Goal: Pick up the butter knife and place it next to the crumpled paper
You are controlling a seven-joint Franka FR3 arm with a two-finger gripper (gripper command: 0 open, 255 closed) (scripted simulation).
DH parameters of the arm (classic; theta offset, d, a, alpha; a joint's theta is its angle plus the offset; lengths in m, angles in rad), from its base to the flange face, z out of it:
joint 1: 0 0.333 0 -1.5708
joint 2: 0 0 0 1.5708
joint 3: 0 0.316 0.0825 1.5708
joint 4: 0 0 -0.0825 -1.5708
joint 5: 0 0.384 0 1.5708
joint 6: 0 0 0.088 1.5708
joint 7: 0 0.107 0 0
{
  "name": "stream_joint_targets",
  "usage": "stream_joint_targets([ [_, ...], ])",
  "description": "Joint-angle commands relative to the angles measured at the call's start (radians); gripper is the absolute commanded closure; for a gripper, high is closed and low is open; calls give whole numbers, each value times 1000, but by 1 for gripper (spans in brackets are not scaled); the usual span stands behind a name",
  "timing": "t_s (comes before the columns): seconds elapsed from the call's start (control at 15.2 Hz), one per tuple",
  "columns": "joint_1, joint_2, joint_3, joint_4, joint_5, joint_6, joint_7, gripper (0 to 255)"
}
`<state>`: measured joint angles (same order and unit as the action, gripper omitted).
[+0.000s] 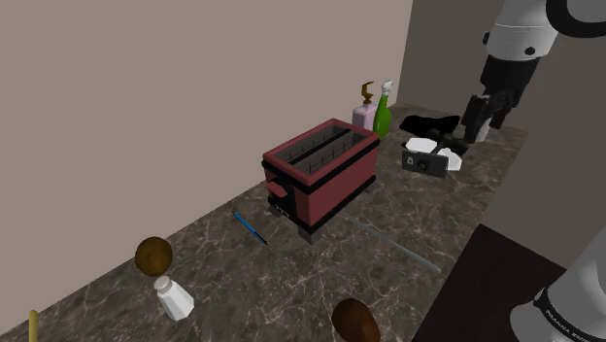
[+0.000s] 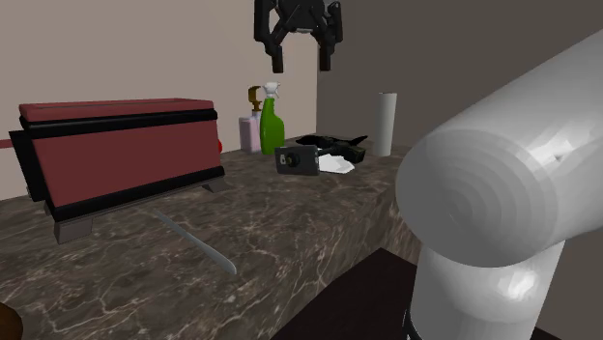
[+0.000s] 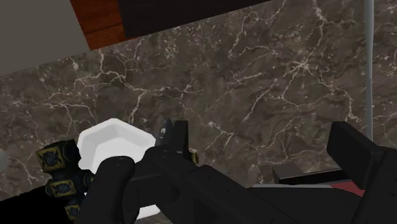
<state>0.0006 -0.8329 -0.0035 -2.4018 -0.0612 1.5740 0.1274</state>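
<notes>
- Your gripper (image 2: pixel 301 58) hangs in the air over the far end of the surface (image 1: pixel 408 209). Its two black fingers are spread wide with nothing between them.
- The butter knife (image 1: pixel 398 244) lies flat on the surface as a long, thin, plain grey strip. In the shoulder view it sits at about 4 o'clock from the toaster (image 1: pixel 320 175), near the toaster's base and well apart from the gripper.
- The surface is dark brown stone laced with pale veins, like polished marble.
- The crumpled paper (image 2: pixel 338 166) is a white, faceted lump. In the shoulder view it lies at about 2 o'clock from the toaster, below the gripper and apart from the knife.
- A small dark box (image 2: pixel 298 159) with a round dial on its face stands just beside the paper, at its 9 o'clock in the second exterior view.
- The toaster is boxy and dark red with black trim, and has two long slots on top.
- A green spray bottle (image 1: pixel 383 112) and a pale pink pump bottle (image 1: pixel 362 114) stand upright against the wall, at about 1 o'clock from the toaster in the shoulder view.
- A plain white roll (image 2: pixel 387 124) stands upright at the paper's 1 o'clock in the second exterior view.
- A slim blue pen (image 1: pixel 250 227) lies at the toaster's 8 o'clock in the shoulder view.
</notes>
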Motion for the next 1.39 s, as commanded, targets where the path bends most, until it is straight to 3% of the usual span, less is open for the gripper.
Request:
stream_joint_targets([
  [0.0,0,0,0,0,0,0,0,0],
  [0.66,105,106,118,-165,112,243,61,0],
  [1.32,213,331,250,-230,213,517,114,0],
])
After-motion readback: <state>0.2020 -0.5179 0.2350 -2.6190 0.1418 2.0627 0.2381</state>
